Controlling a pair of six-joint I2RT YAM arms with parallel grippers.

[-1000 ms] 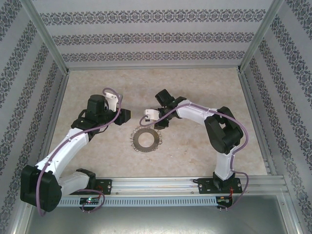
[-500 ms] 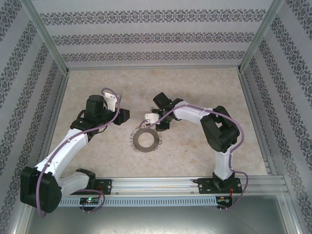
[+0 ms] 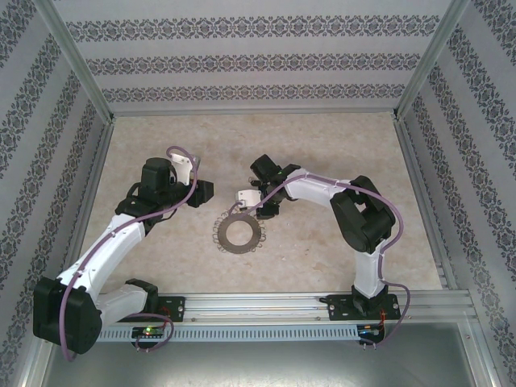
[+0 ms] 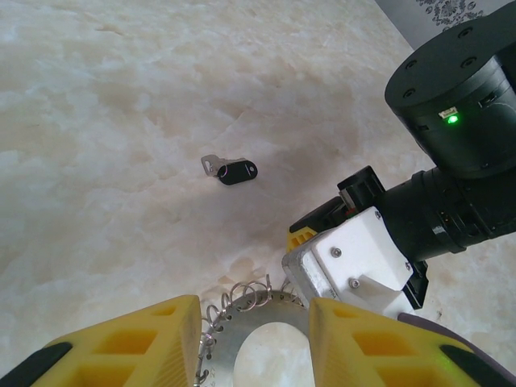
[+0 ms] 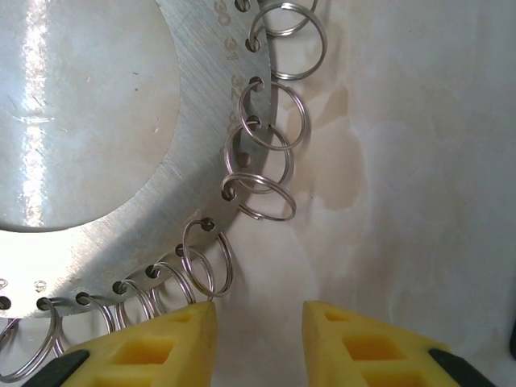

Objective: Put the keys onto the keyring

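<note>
R arm has dropped toward ring disc (image 5: 201,145). R gripper (image 5: 258,322) is narrowly apart, empty, at a split ring (image 5: 266,129). L gripper (image 4: 251,322) is part-open, empty, beside disc. Black-head key (image 4: 230,171) lies beyond disc. Step, prob: secure ring. Next needs key fetched.

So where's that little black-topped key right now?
In the left wrist view, the black-topped key lies flat on the marbled table, just left of centre, alone beyond the metal disc edged with wire rings.

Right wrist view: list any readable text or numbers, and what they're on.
"30 31 32": engraved along the rim of the flat silver metal disc, next to its small holes.
Further numbers along that rim: too blurred or covered to read.
No other text is legible.
</note>
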